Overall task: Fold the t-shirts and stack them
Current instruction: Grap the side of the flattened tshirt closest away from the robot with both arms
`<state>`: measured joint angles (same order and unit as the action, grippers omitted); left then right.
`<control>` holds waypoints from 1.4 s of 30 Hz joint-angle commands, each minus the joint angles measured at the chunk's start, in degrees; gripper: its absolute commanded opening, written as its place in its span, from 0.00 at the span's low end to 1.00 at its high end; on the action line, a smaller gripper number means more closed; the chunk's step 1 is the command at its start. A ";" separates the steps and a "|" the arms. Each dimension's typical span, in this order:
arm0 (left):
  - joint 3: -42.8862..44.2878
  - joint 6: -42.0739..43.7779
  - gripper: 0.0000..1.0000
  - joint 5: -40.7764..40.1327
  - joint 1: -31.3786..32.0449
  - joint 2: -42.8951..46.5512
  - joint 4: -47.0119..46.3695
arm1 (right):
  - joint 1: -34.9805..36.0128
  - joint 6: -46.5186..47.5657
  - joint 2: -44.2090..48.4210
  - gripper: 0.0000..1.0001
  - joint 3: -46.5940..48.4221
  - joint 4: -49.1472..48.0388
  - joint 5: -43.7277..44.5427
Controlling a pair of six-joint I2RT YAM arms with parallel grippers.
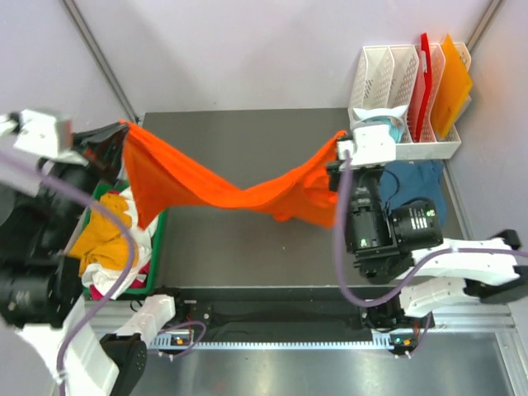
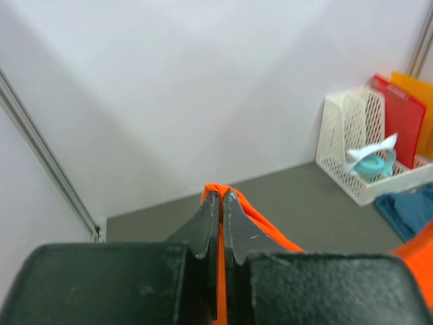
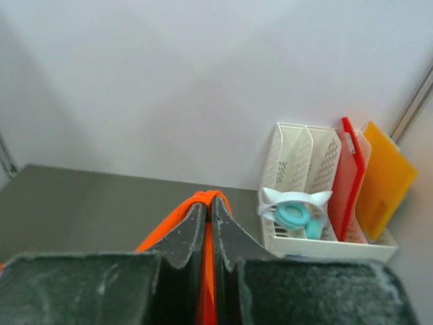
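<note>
A bright orange t-shirt hangs stretched between both grippers above the dark table, sagging in the middle. My left gripper is shut on one of its corners at the left; orange cloth shows between the closed fingers in the left wrist view. My right gripper is shut on the other end, cloth pinched between its fingers. A dark teal-blue t-shirt lies on the table at the right, partly behind the right arm. Yellow-orange, white and red t-shirts sit heaped in a green bin.
The green bin stands on the table, at its left edge. A white file rack at the back right holds a red board, an orange board and a white and teal cat-ear headset. Grey walls close in the back.
</note>
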<state>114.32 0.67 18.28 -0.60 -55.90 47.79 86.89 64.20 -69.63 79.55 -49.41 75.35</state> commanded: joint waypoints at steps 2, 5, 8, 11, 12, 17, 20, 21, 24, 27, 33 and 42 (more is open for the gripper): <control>8.10 -3.21 0.00 -0.18 -0.10 -1.67 8.98 | 8.46 48.21 -13.94 0.00 12.11 -47.80 4.37; 5.83 -3.83 0.00 -0.09 -0.10 -0.88 7.15 | 8.30 45.93 -14.23 0.00 15.11 -47.45 3.05; 0.65 -3.57 0.00 -0.35 -0.10 -0.96 4.78 | 2.69 37.52 -11.17 0.00 13.71 -41.41 3.66; -2.00 -3.83 0.00 0.52 -0.10 -3.06 1.70 | -5.05 8.92 -4.50 0.00 11.07 -11.16 1.65; -1.91 -4.09 0.00 0.61 -0.10 -3.68 0.47 | -8.37 0.22 -3.16 0.00 12.37 -1.32 0.07; -3.48 -4.97 0.00 2.10 -0.19 -7.20 -2.70 | -17.80 -21.50 -4.46 0.00 19.41 30.77 -5.56; -5.94 -4.45 0.00 1.93 -0.02 -8.87 -4.98 | -24.55 -30.32 -6.39 0.00 21.69 42.50 -10.03; -6.30 -4.36 0.00 2.02 -0.10 -9.40 -5.34 | -30.06 -35.07 -6.75 0.00 24.31 53.43 -12.49; -7.53 -4.36 0.00 2.28 -0.10 -12.03 -6.83 | -40.18 -47.05 -9.29 0.00 27.49 64.32 -23.82; -9.03 -4.36 0.00 1.93 -0.10 -14.23 -8.85 | -45.21 -48.56 -12.37 0.00 28.20 66.28 -27.18; -8.94 -3.39 0.00 1.14 -0.19 -18.37 -9.82 | -47.16 -47.33 -13.26 0.00 24.17 58.59 -31.85; -9.47 0.82 0.00 -0.18 -0.10 -23.38 -10.17 | -65.48 -67.42 -18.97 0.00 34.80 78.82 -52.29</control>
<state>105.14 -1.02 19.53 -0.60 -78.08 42.50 33.82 10.55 -88.73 110.37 20.05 37.23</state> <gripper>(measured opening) 0.023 0.007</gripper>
